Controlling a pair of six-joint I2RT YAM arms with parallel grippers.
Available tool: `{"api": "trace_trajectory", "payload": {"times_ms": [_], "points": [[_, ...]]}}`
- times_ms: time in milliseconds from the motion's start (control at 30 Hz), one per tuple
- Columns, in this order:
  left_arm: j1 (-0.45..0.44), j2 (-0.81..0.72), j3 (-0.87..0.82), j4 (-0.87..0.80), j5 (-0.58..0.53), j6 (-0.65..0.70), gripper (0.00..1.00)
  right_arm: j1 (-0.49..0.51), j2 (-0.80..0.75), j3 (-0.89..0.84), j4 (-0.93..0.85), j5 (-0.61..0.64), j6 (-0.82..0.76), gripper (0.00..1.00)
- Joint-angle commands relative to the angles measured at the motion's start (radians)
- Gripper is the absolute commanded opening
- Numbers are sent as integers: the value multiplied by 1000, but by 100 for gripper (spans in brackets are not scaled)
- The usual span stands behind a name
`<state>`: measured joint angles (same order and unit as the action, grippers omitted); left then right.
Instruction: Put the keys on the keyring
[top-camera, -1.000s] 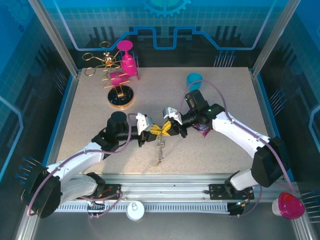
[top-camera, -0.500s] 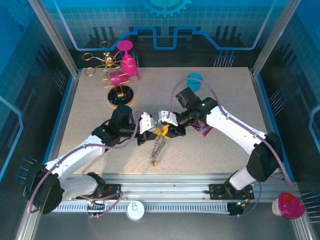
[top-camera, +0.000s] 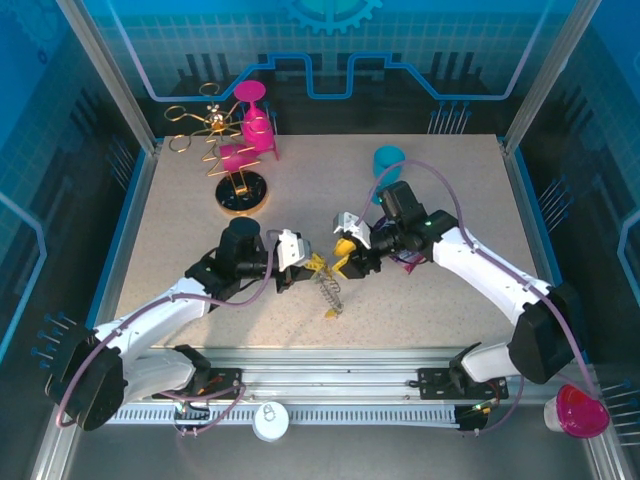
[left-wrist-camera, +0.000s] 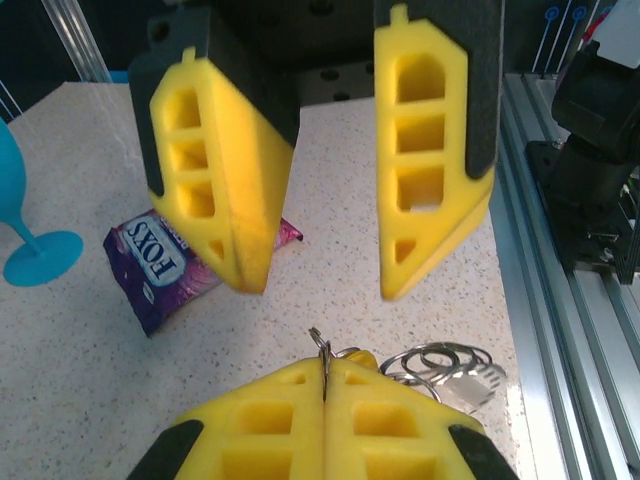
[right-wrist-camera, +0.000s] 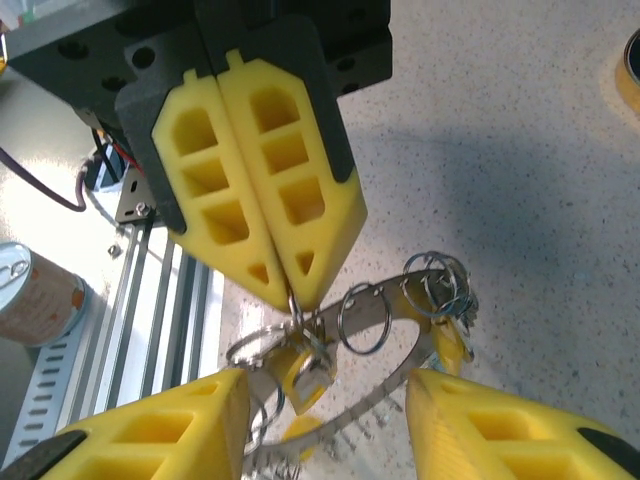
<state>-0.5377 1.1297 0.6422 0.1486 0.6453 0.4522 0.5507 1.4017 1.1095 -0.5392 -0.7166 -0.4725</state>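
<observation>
The keyring (right-wrist-camera: 400, 322) is a silvery band strung with small split rings. It hangs over the table between the two grippers, and in the top view the keyring (top-camera: 330, 293) dangles below them. Keys with yellow heads (right-wrist-camera: 305, 375) hang from its rings, one more at the far end (right-wrist-camera: 450, 345). My left gripper (left-wrist-camera: 325, 365) is shut on a thin ring of the keyring; its fingers (right-wrist-camera: 265, 180) pinch the ring at their tips. My right gripper (right-wrist-camera: 325, 390) is open, its fingers (left-wrist-camera: 215, 150) standing apart on either side of the keyring without touching it.
A purple snack packet (left-wrist-camera: 165, 265) lies on the table beyond the right gripper, beside a blue goblet (left-wrist-camera: 30, 230). A gold wire stand (top-camera: 225, 150) with pink goblets (top-camera: 255, 125) stands at the back left. The aluminium rail (left-wrist-camera: 560, 300) runs along the near edge.
The right gripper has opened and drawn back to the right, away from the left gripper. The keyring has swung to the right under the left gripper, which still holds it.
</observation>
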Motion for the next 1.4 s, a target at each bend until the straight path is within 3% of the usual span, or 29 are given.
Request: {"api": "trace_trajectory", "payload": {"times_ms": [0, 233, 333, 567, 1033, 1267, 1367], "points": [[0, -14, -7, 79, 48, -9, 0, 17, 30, -8, 80, -39, 65, 44], [1, -16, -22, 120, 18, -28, 0, 20, 65, -3, 58, -32, 50, 40], [1, -15, -33, 151, 6, -46, 0, 20, 72, -4, 52, -33, 40, 34], [1, -25, -53, 182, -42, -60, 0, -2, 67, 6, 22, -40, 29, 0], [1, -25, -91, 316, -39, -146, 0, 3, 101, 32, -43, -55, 31, 0], [1, -16, -105, 353, -42, -170, 0, -21, 40, -1, 97, -82, 124, 25], [2, -12, -114, 373, -43, -183, 0, -38, -2, -54, 175, -97, 143, 31]]}}
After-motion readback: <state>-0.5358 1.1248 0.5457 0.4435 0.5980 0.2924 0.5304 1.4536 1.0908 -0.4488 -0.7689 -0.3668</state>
